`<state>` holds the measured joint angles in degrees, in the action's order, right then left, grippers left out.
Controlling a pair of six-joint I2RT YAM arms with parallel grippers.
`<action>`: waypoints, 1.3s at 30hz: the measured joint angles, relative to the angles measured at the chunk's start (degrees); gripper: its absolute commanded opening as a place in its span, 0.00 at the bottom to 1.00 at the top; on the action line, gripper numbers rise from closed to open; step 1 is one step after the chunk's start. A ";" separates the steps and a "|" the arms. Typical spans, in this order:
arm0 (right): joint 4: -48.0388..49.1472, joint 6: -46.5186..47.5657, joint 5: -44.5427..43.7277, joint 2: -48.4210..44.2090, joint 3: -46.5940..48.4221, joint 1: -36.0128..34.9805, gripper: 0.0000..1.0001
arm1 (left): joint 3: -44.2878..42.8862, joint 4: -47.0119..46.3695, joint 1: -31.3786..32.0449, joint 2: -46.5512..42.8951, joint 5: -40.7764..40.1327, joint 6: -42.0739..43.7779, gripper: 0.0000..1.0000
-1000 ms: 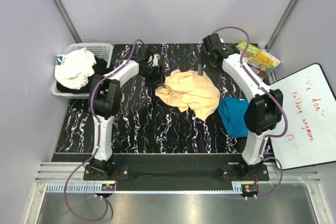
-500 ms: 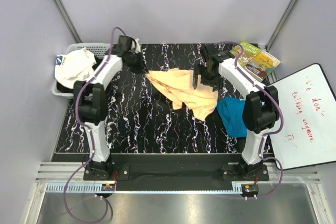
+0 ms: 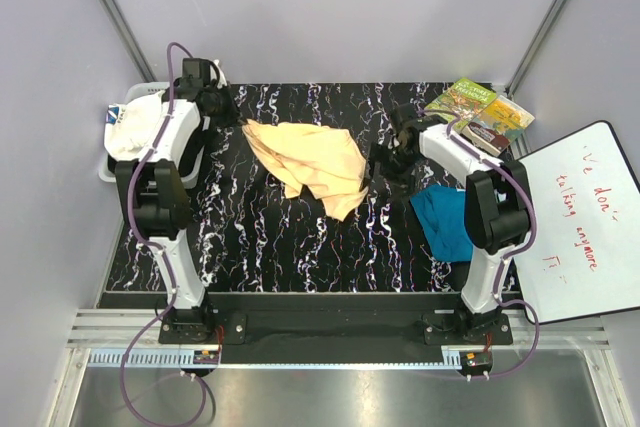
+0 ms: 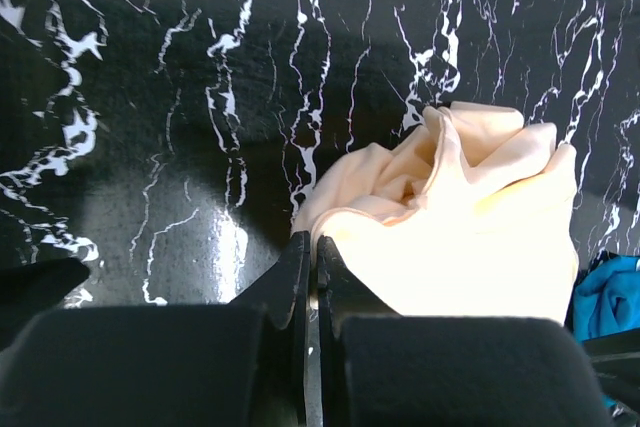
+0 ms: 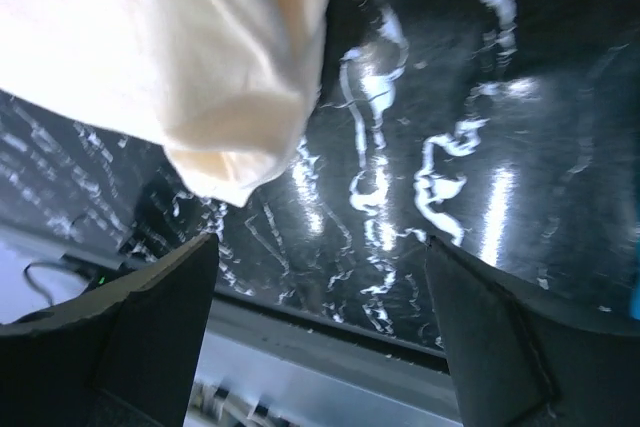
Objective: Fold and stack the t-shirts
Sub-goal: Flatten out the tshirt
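A crumpled pale peach t-shirt (image 3: 310, 162) lies on the black marbled table (image 3: 250, 237), drawn out toward the back left. My left gripper (image 3: 232, 119) is shut on its left edge; in the left wrist view the cloth (image 4: 460, 237) is pinched between the closed fingertips of that gripper (image 4: 313, 239). The teal t-shirt (image 3: 445, 222) lies bunched at the right, partly under the right arm, and its corner (image 4: 605, 297) shows in the left wrist view. My right gripper (image 3: 380, 159) hovers open just right of the peach shirt. In its own view, that gripper (image 5: 315, 247) holds nothing and a peach fold (image 5: 170, 57) hangs above the fingers.
A white basket (image 3: 190, 92) with white and dark clothes (image 3: 140, 127) stands at the back left, close to the left wrist. Books (image 3: 480, 112) lie at the back right corner. A whiteboard (image 3: 585, 217) leans along the right side.
The left gripper shut on the peach shirt's edge and dragged it left toward the basket, stretching the cloth out. The right gripper came nearer and lower, staying open beside the shirt.
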<state>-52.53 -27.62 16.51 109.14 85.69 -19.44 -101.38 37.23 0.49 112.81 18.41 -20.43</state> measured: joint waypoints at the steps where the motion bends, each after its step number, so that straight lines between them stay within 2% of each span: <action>1: 0.94 -0.35 1.88 0.00 -0.96 -0.13 0.90 | -0.07 0.11 0.17 0.24 0.09 0.00 0.00; 7: 5.55 -2.54 12.02 2.03 -2.23 -1.99 0.88 | -0.17 0.46 0.66 1.64 0.50 0.02 0.00; 12: 7.87 -4.61 15.19 5.25 -2.25 -4.24 0.72 | -0.28 0.50 0.63 2.54 0.59 0.02 0.00; 14: 8.35 -5.51 16.06 6.75 -2.25 -4.96 0.69 | -0.28 0.55 0.63 2.86 0.59 0.02 0.00; 15: 8.41 -5.77 16.17 7.61 -2.23 -5.20 0.59 | -0.31 0.55 0.61 3.04 0.59 0.04 0.00; 17: 8.35 -6.49 16.13 9.25 -2.21 -5.46 0.55 | -0.72 0.59 0.63 3.52 0.61 0.04 0.00; 21: 7.67 -7.04 15.72 11.93 -1.03 -5.53 0.28 | -1.70 0.72 0.63 3.96 0.63 0.11 0.00; 22: 7.54 -6.95 15.47 12.41 -0.55 -5.53 0.08 | -1.92 0.68 0.63 4.02 0.63 0.13 0.00; 24: 7.04 -7.08 14.36 13.25 0.92 -5.53 0.00 | -2.49 0.90 0.63 4.07 0.66 0.48 0.00; 32: 0.96 -5.64 4.76 12.46 8.76 -5.55 0.00 | -3.54 2.97 0.63 4.09 0.39 1.57 0.00; 34: -2.64 -4.42 -0.07 11.34 13.29 -5.53 0.00 | -3.54 3.63 0.61 4.07 0.26 1.66 0.00; 39: -9.79 0.04 -13.29 7.76 31.82 -5.46 0.00 | -4.15 4.28 0.39 4.00 -0.46 1.81 0.00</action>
<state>-62.33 -27.57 3.22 116.90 117.51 -24.91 -105.54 41.52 0.89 116.81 17.96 -18.61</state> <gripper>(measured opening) 0.033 0.017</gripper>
